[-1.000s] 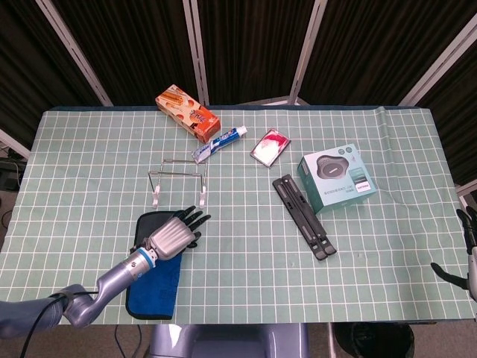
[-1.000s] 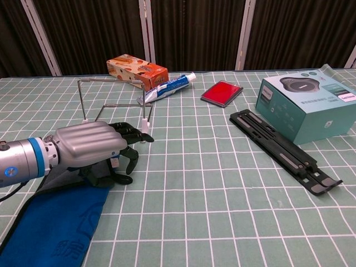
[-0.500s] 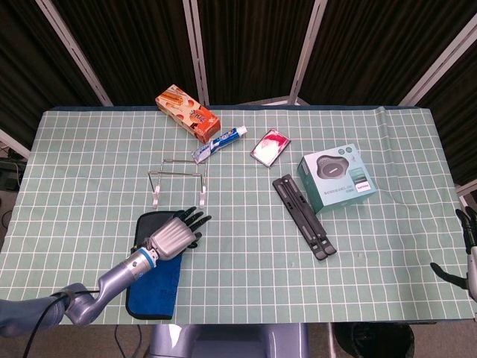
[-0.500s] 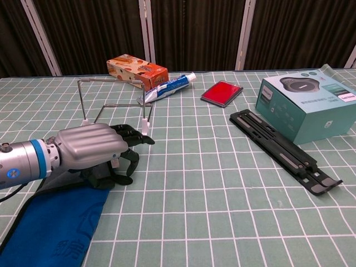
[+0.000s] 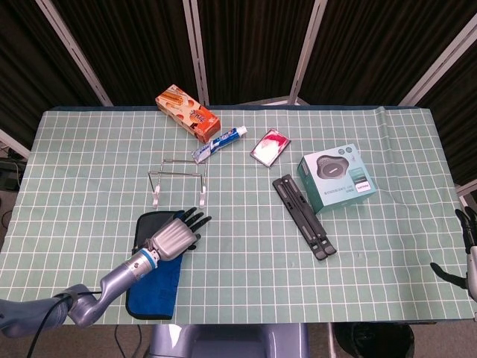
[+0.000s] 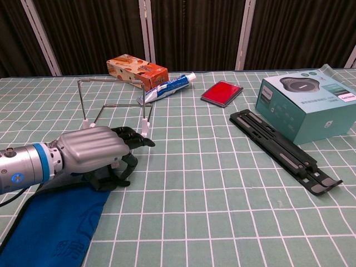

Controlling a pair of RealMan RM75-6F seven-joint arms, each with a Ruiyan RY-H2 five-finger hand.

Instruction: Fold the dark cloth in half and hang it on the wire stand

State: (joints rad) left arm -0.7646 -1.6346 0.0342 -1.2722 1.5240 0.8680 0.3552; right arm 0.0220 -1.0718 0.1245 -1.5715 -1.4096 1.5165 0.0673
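Note:
The dark cloth [image 5: 160, 287] lies flat at the table's front left, blue on top with a black border; in the chest view the cloth [image 6: 55, 228] fills the lower left corner. My left hand [image 5: 173, 236] rests palm down on its far end, fingers stretched past the far right corner toward the wire stand [image 5: 179, 175]. Seen from the chest, the left hand [image 6: 92, 150] sits just short of the wire stand [image 6: 114, 103], not touching it. My right hand [image 5: 466, 250] hangs off the table's right edge, fingers apart and empty.
Behind the stand lie an orange box [image 5: 187, 112], a toothpaste tube [image 5: 220, 143] and a red pack [image 5: 270, 145]. A teal box [image 5: 337, 177] and a black folded bracket [image 5: 302, 216] sit to the right of centre.
My left hand has sunk slightly lower and nearer onto the cloth. Nothing else has moved.

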